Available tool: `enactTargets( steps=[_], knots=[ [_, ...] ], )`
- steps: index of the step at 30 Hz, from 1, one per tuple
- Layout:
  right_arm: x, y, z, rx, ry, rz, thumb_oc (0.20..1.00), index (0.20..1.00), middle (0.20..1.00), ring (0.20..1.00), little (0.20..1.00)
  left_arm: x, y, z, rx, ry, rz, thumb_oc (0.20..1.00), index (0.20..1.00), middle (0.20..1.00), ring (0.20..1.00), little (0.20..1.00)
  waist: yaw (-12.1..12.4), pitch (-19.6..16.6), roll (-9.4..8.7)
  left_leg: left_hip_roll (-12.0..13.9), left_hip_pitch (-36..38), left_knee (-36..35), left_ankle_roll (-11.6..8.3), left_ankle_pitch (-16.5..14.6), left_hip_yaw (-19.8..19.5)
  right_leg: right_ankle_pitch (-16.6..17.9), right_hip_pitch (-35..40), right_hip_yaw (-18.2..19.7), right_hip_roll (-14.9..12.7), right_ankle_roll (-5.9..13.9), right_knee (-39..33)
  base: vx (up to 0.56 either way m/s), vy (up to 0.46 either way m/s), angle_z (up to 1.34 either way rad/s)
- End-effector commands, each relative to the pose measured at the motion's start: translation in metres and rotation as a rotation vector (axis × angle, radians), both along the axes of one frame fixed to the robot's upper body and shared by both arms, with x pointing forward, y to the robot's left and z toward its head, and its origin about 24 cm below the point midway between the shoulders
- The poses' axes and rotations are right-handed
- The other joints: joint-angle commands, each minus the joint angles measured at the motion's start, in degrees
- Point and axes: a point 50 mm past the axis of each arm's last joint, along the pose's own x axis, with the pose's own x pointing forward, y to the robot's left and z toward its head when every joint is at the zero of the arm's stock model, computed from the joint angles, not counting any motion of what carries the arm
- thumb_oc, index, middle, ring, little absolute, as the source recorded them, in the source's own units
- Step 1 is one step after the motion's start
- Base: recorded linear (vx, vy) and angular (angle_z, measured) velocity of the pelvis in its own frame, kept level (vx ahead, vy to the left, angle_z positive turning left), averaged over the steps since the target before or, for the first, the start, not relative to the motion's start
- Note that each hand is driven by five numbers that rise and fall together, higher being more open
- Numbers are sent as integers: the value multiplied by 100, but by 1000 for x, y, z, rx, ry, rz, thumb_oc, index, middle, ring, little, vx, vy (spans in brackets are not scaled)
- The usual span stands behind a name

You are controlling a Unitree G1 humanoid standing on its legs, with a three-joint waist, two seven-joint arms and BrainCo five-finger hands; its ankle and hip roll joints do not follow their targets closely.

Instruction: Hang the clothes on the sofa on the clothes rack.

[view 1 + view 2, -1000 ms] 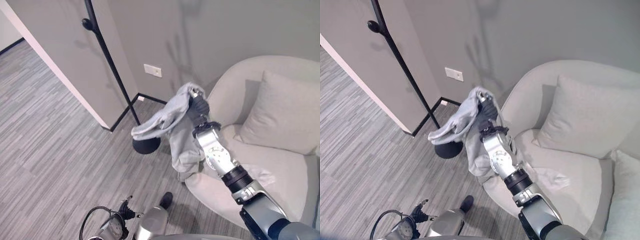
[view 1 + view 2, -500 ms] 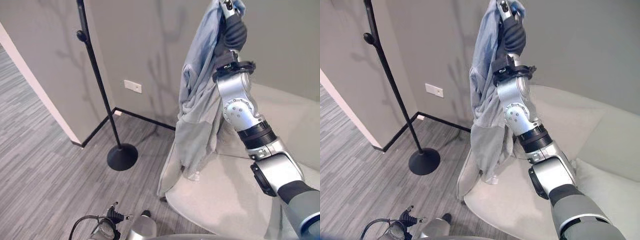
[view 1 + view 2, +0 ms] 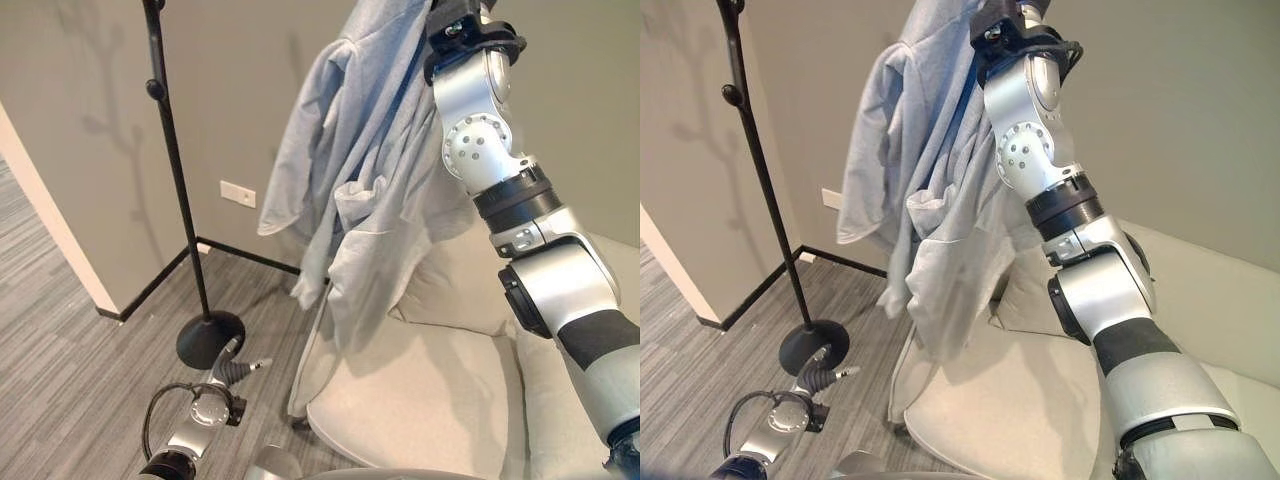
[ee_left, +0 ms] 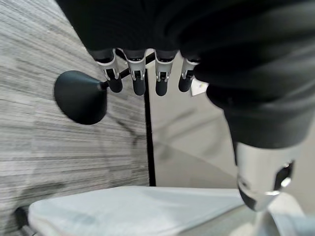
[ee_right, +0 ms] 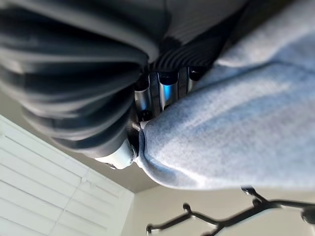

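A light blue-grey hooded garment (image 3: 365,190) hangs full length from my raised right hand (image 3: 462,22), above the sofa's left end. In the right wrist view that hand's fingers (image 5: 162,91) are curled into the cloth (image 5: 236,128), with the rack's black branches (image 5: 221,221) beyond. The black clothes rack (image 3: 170,170) stands to the left of the garment, apart from it, on a round base (image 3: 210,338). The pale sofa (image 3: 430,400) sits below and behind the garment. My left hand (image 4: 138,81) hangs low with fingers straight, the rack's base (image 4: 81,96) past them.
A grey wall with a white outlet (image 3: 237,193) runs behind the rack. A wall corner (image 3: 50,220) juts out at the left over striped grey flooring (image 3: 60,400). A cushion (image 3: 450,290) leans on the sofa back.
My right arm has lifted the garment higher, and it now hangs spread out, nearer the rack. The camera has shifted, so the rack and sofa sit differently in the picture.
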Motion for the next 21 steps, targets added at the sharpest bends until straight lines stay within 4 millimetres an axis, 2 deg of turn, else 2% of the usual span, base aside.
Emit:
enactTargets(
  steps=[1,6,8,10,11,13,14,15,16,18,19,21],
  knots=[
    [-21,10,52,0,-144,-6,200,200,200,200,200,4,8,8,12,-56,7,1000,1000,1000,1000,1000,-2,-342,183,-196,755,-1292,307,100,153,348,139,22,-21,189,354,-13,12,-7],
    [-25,22,52,-46,-153,1,200,200,200,200,200,27,2,33,49,-202,-29,1000,1000,1000,1000,1000,-103,-397,137,-190,802,-1292,306,82,185,362,152,101,-27,178,339,-3,3,-2],
    [-26,32,46,-77,-150,7,200,200,200,200,200,50,-12,52,93,-321,-86,1000,1000,1000,1000,1000,-192,-435,113,-187,869,-1292,295,38,236,340,152,165,-40,171,358,-14,13,-12],
    [-28,40,44,-88,-153,15,200,200,200,200,200,65,-30,62,123,-391,-147,1000,1000,1000,1000,1000,-256,-457,89,-192,890,-1292,295,22,268,337,134,209,-48,164,359,-16,8,-15],
    [-28,40,44,-89,-154,14,200,200,200,200,200,66,-31,62,122,-392,-148,1000,1000,1000,1000,1000,-253,-455,85,-204,872,-1292,303,46,266,360,123,206,-57,162,348,-9,1,-11],
    [-32,52,40,-111,-158,36,200,200,200,200,200,85,-64,67,212,-433,-270,1000,1000,1000,1000,1000,-388,-502,73,-200,923,-1292,306,31,326,342,102,282,-60,153,352,-22,9,-9],
    [-32,52,40,-111,-158,35,200,200,200,200,200,85,-65,67,212,-433,-270,1000,1000,1000,1000,1000,-387,-504,72,-203,918,-1292,307,34,325,346,98,282,-62,154,349,-20,11,-13],
    [-34,60,37,-118,-153,56,200,200,200,200,200,90,-77,68,227,-446,-316,1000,1000,1000,1000,1000,-433,-517,74,-194,936,-1292,310,26,342,337,91,316,-61,148,353,-4,5,-14],
    [-34,60,37,-118,-153,56,200,200,200,200,200,90,-77,68,227,-446,-316,1000,1000,1000,1000,1000,-433,-517,74,-194,936,-1292,310,26,342,337,91,316,-61,148,353,-6,8,-17],
    [-37,78,27,-125,-132,106,200,200,200,200,200,104,-117,68,217,-448,-411,1000,1000,1000,1000,1000,-599,-571,63,-198,990,-1292,310,0,410,335,73,405,-63,136,342,-9,2,-12],
    [-37,78,27,-125,-132,106,200,200,200,200,200,104,-117,68,217,-448,-411,1000,1000,1000,1000,1000,-595,-568,65,-198,992,-1292,310,-1,412,335,73,407,-63,136,342,-12,1,-17],
    [-41,92,22,-129,-123,147,200,200,200,200,200,111,-141,67,227,-433,-471,1000,1000,1000,1000,1000,-719,-587,67,-201,1034,-1292,311,-15,457,346,41,494,-67,127,346,-10,2,-24]
  ],
)
